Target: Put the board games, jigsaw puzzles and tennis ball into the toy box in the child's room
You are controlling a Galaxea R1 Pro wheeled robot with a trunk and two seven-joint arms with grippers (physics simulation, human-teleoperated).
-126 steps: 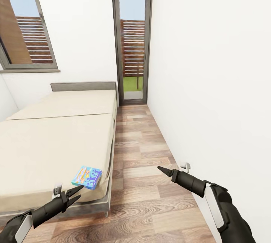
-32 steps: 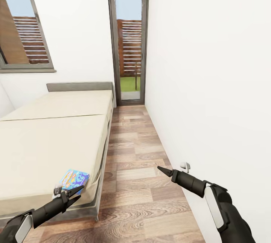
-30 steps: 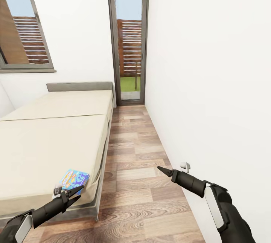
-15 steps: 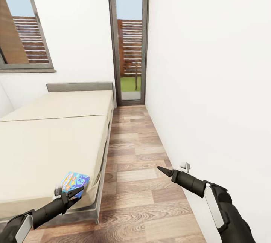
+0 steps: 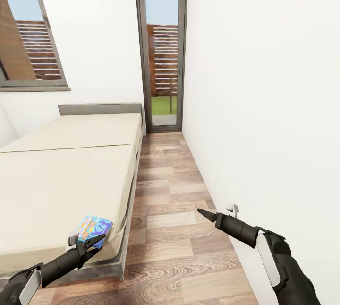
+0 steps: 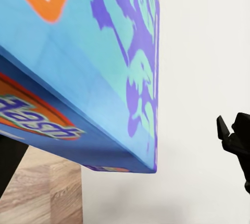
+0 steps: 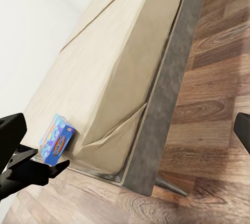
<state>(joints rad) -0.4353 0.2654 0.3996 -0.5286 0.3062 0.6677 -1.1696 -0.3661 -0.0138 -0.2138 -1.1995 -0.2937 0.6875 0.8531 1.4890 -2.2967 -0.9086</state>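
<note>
Nearest, at seven o'clock in the head view: left gripper (image 5: 96,242), fingers spread, pointing toward one o'clock at the near corner of the bed (image 5: 56,182). Just past those fingertips, the small blue board game (image 5: 94,228), lying flat on the beige cover right at the mattress edge. Seen huge in the left wrist view as blue board game (image 6: 78,62), printed with purple and orange, sitting between the two dark fingers (image 6: 235,139) with a clear gap on one side. Cannot tell whether touched by either fingertip. From the right wrist view, same box (image 7: 56,138) lying flat at the bed corner (image 7: 104,78), left gripper (image 7: 37,168) just beside it.

At five o'clock in the head view: right gripper (image 5: 204,213), over the wood-plank floor (image 5: 165,229), close to the white wall (image 5: 264,106), holding nothing. Fingers (image 7: 10,130) spread wide at the borders of its own wrist view.

Farther off, toward eleven o'clock: grey headboard (image 5: 99,108), then a dark-framed window (image 5: 28,49). At twelve o'clock, at the far end of the floor strip: tall glass door (image 5: 163,59), slatted fence (image 5: 164,59) and grass beyond.
</note>
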